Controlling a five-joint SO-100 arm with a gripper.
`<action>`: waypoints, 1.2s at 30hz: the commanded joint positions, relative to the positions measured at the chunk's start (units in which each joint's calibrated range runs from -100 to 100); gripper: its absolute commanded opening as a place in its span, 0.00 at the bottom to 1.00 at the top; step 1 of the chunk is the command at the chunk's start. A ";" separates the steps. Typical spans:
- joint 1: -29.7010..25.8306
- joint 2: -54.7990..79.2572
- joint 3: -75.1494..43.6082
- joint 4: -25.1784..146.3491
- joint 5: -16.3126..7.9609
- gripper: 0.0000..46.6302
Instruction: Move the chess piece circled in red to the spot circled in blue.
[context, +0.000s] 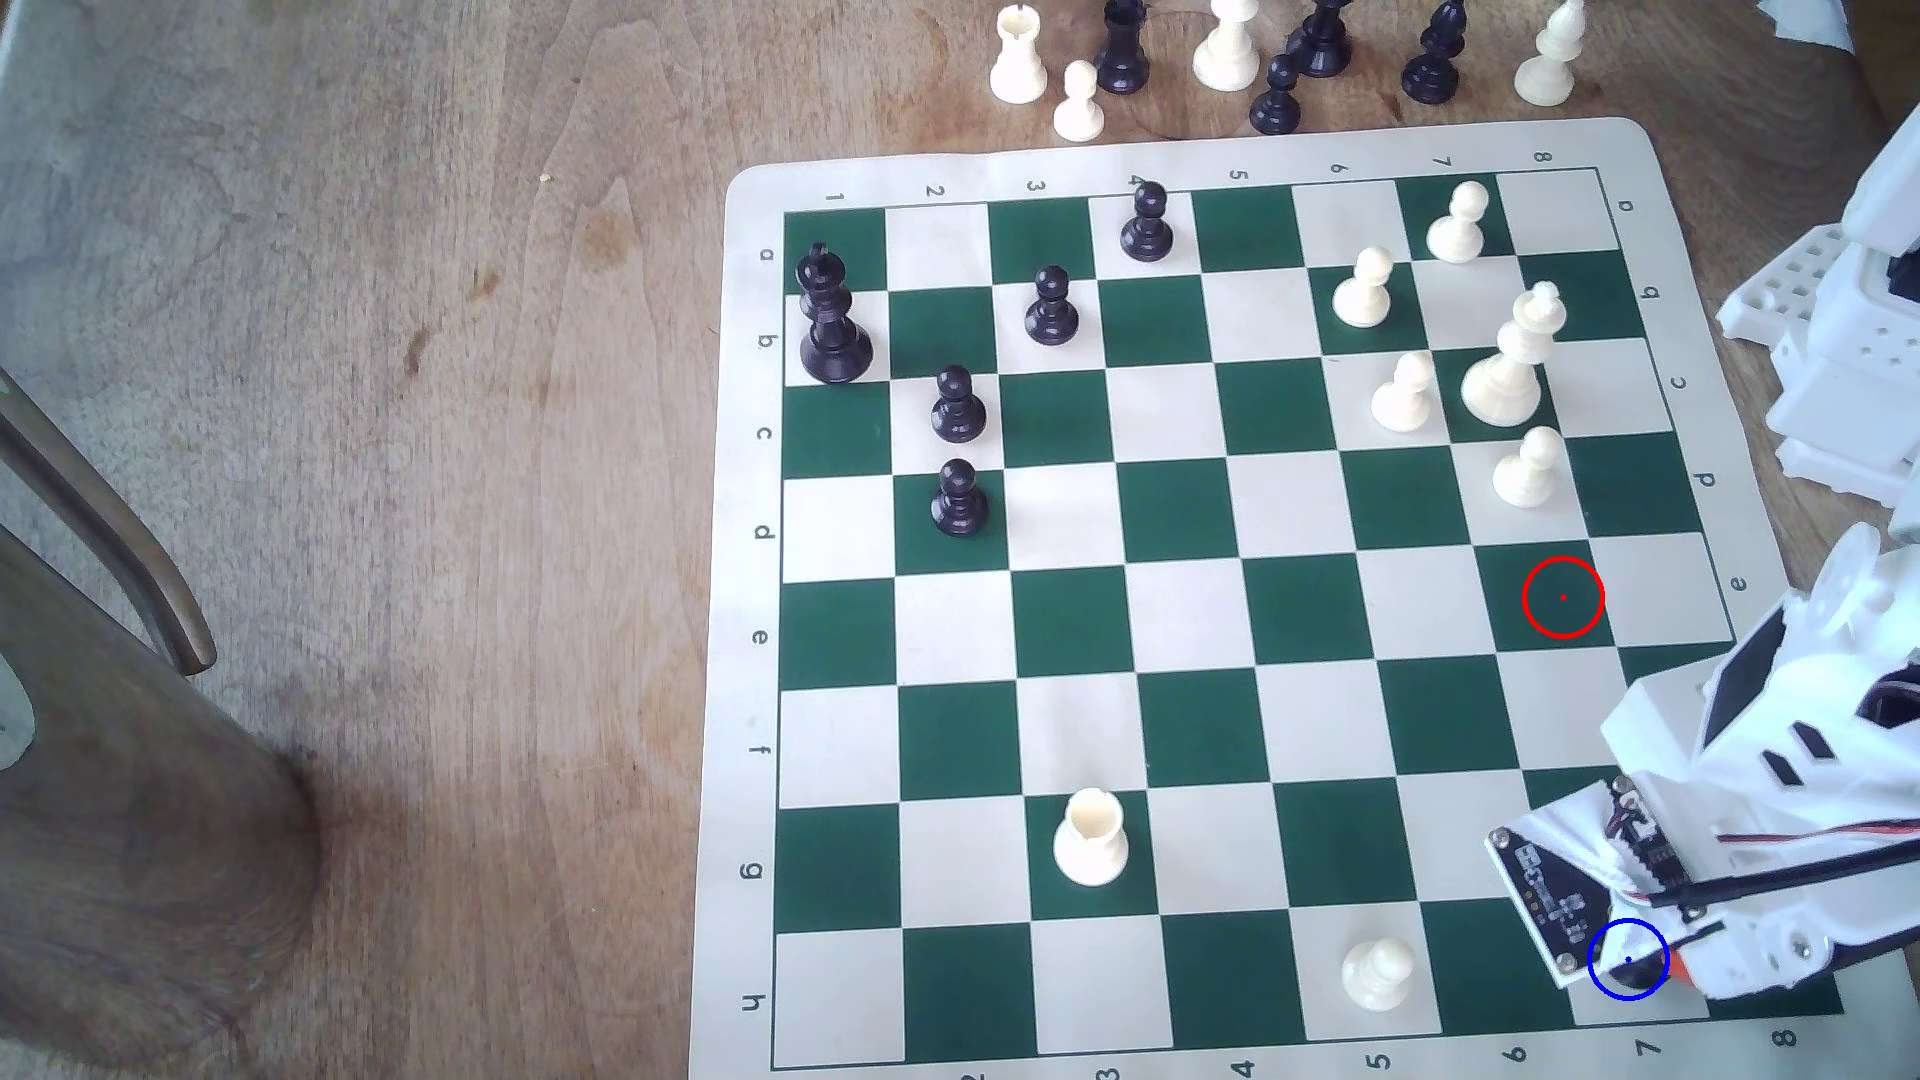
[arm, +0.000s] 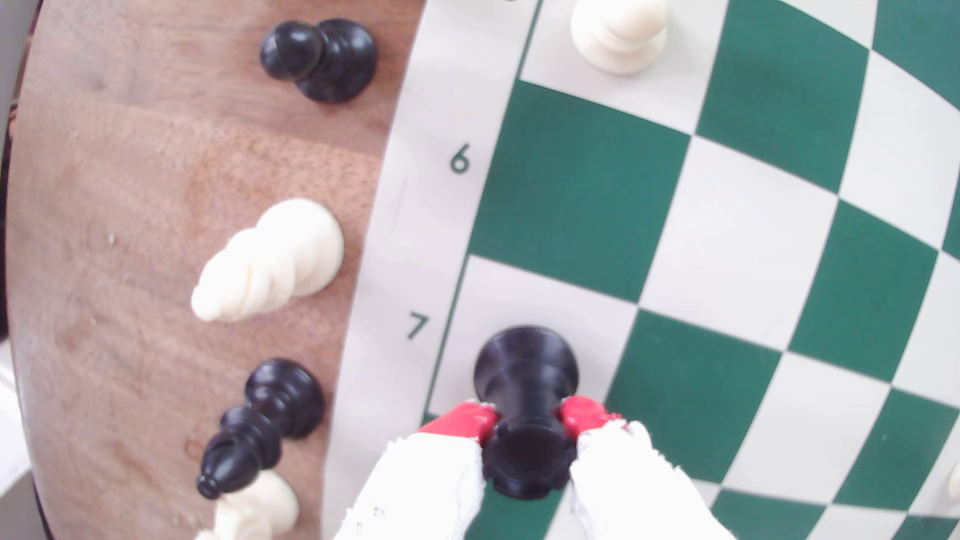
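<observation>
Exterior view, left to right: wooden counter (context: 364, 415), chessboard (context: 1195, 665), empty red-ringed green square (context: 1564, 597), then the spot (context: 1628, 960) under the arm at the board's lower right. Wrist view: pincer (arm: 530, 423) pinching the chess piece (arm: 525, 405), red-tipped fingers (arm: 467, 420) on either side, base on the cream square by the "7".

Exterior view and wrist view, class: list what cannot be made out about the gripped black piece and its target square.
- Exterior view: the chess piece is a dark sliver under the gripper; its shape is hidden.
- Exterior view: the spot is mostly covered by the arm.
- Wrist view: whether the piece's base touches the square is unclear.
</observation>
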 joint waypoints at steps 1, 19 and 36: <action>0.15 -0.63 -0.70 -1.60 -0.49 0.00; 5.62 -4.20 -0.15 8.80 4.00 0.75; 34.17 -33.15 16.07 -3.64 7.37 0.35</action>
